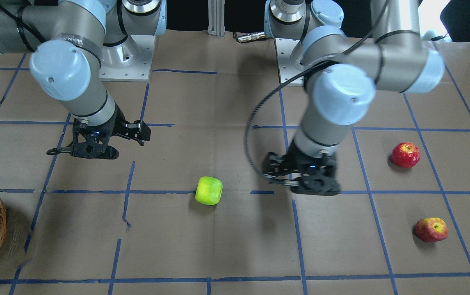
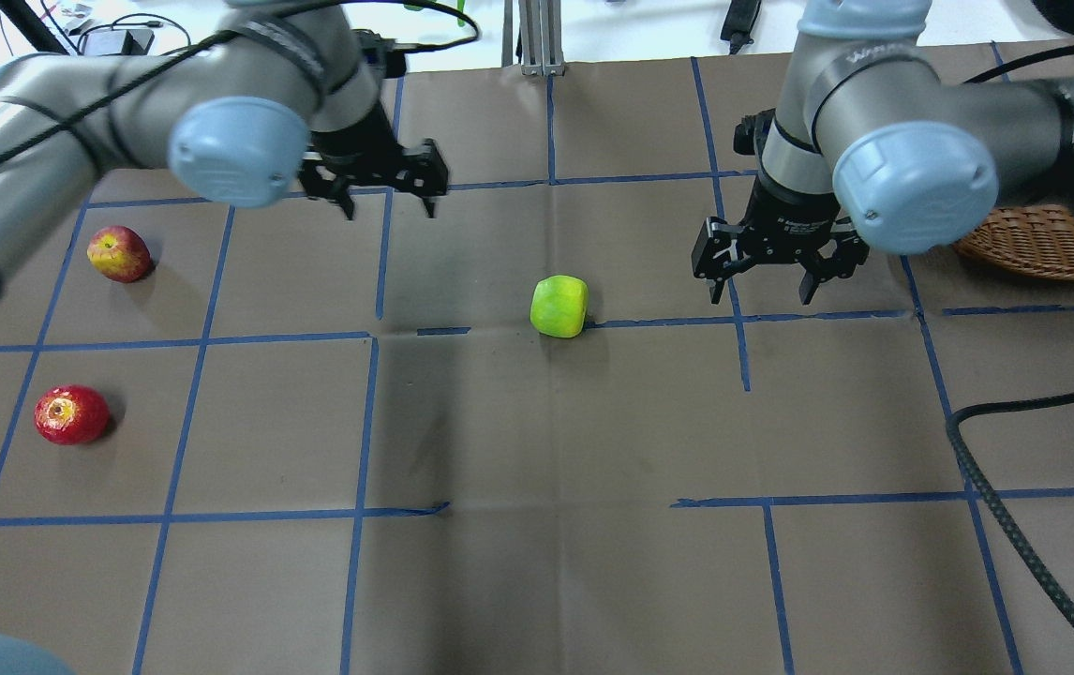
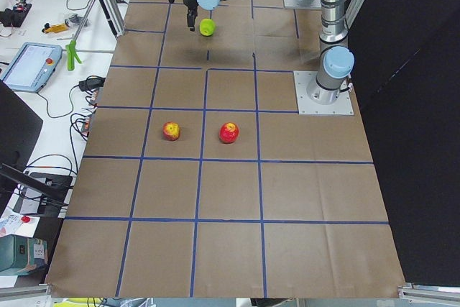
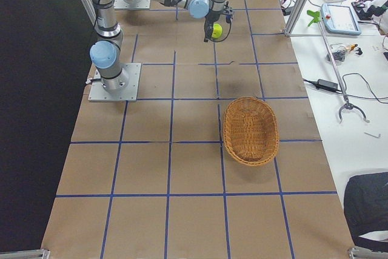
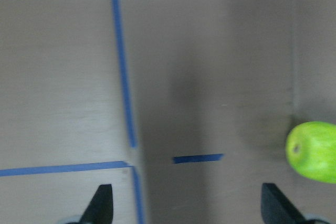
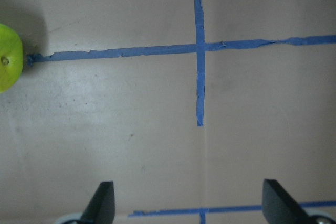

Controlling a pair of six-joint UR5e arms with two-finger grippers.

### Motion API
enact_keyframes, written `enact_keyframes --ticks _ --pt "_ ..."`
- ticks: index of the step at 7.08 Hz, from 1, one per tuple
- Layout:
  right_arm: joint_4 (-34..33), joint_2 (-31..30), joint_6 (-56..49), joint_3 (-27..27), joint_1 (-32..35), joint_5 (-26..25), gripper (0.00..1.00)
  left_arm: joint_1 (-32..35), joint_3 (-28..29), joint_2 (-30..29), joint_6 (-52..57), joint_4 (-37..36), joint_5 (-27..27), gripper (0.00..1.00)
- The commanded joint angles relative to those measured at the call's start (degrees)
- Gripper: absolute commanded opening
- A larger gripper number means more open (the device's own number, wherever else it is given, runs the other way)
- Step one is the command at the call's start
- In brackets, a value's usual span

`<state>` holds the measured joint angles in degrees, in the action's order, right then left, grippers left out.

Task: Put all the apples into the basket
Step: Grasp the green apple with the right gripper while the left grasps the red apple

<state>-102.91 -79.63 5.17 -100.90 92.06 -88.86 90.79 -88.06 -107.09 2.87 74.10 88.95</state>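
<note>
The lime green apple (image 2: 559, 306) lies on the table between my two grippers; it also shows in the front view (image 1: 209, 190). The red-and-yellow apple (image 2: 118, 253) and the deep red apple (image 2: 71, 413) lie far out on my left side. The wicker basket (image 2: 1034, 242) stands at my far right, partly hidden by my right arm. My left gripper (image 2: 390, 208) is open and empty, above the table, left of and beyond the green apple. My right gripper (image 2: 761, 295) is open and empty, to the right of it. The green apple sits at the edge of both wrist views (image 5: 312, 151) (image 6: 9, 59).
Brown paper with a blue tape grid covers the table (image 2: 537, 450). A black cable (image 2: 1015, 525) trails over the near right part. The two arm bases (image 1: 126, 61) stand at the robot's edge. Operators' gear lies beyond the far edge.
</note>
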Motion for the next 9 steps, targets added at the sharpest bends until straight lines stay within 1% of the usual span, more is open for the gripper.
enact_keyframes --ticks 1,2,3,4,5,6,7,8,9 --pt "-8.7 2.98 1.76 -3.17 1.18 2.97 1.0 -18.89 -3.59 3.2 24.7 3.59 5.43 0.99" --pt "-10.45 4.12 5.86 -2.03 3.02 5.95 1.0 -26.64 -6.05 3.29 29.86 3.42 5.45 0.99" --pt "-10.81 6.13 9.73 0.24 5.82 6.24 1.0 -33.16 -9.03 3.29 35.75 1.94 5.36 0.98" --pt "-10.82 9.98 15.6 5.22 9.33 6.25 1.0 -38.35 -12.37 2.16 42.16 -5.3 6.05 0.98" --pt "-10.82 13.67 20.1 9.27 13.1 5.03 1.0 -40.06 -16.23 1.89 44.31 -9.64 8.58 0.98" --pt "-10.9 16.23 23.1 11.92 14.53 5.45 1.0 -40.34 -20.36 2.58 44.33 -12.81 8.7 0.98" --pt "-10.91 18.09 25.13 13.87 15.85 5.11 1.0 -40.34 -23.27 3.28 44.33 -16.76 8.7 0.98" --pt "-11.25 18.54 25.33 13.8 16.47 4.84 1.0 -40.34 -23.74 3.38 44.07 -16.8 8.52 0.98" --pt "-11.34 20.37 25.33 13.88 16.48 4.93 1.0 -40.51 -23.91 2.6 44.33 -16.54 8.52 0.98"
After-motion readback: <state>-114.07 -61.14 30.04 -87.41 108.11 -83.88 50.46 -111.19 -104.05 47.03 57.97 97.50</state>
